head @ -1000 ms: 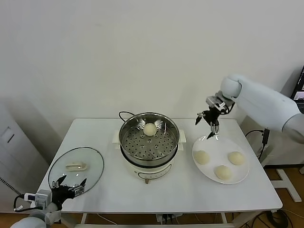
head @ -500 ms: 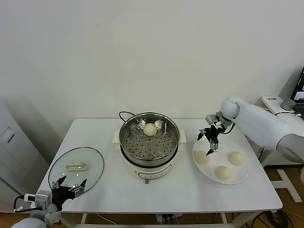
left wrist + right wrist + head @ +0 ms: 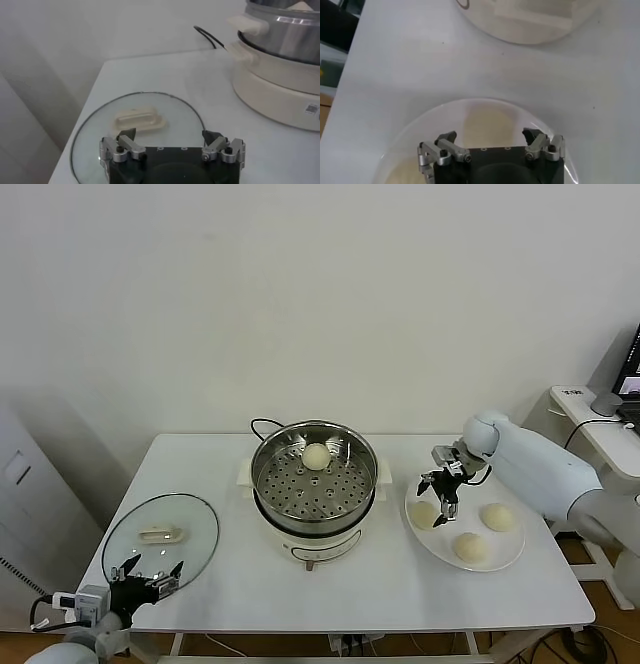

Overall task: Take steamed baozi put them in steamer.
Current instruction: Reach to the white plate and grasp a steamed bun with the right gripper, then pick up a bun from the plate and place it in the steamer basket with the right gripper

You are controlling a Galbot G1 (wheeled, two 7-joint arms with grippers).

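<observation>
Right gripper [image 3: 441,496] poised at centre right of the head view, jaws spread wide and empty, astride the nearest baozi [image 3: 425,515] on the plate [image 3: 505,556]; left gripper [image 3: 146,575] parked open, lower left.

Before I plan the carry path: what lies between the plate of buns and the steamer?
Only bare white table, as the head view shows. The steamer and the plate stand apart with nothing between them.
</observation>
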